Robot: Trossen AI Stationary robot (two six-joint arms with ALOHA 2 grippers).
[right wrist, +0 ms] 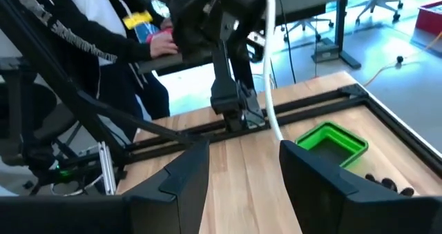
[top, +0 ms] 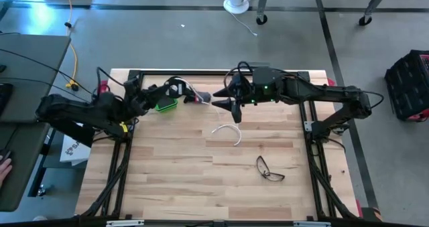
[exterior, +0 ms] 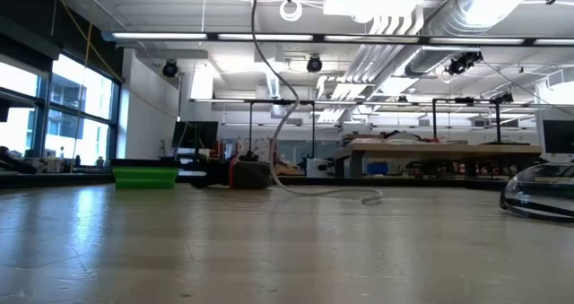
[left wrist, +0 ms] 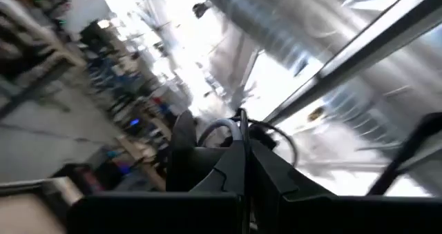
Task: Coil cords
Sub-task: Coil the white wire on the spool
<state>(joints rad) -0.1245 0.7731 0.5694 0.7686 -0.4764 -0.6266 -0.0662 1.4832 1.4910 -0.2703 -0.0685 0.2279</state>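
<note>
While the near part of the wooden counter carries only a pair of clear safety glasses toward the right, cut off at the edge of the low view, the white cord lies in a curve near the middle and rises from there toward the far edge. The small black reel cannot be made out in any view. Beyond it, the right pincer hangs over the far middle with its fingers apart, and the cord passes upright beyond them in its wrist view. To its left, the left pincer is pressed together, apparently on the cord, though the contact is blurred. A green bin sits just beside it at the far left.
</note>
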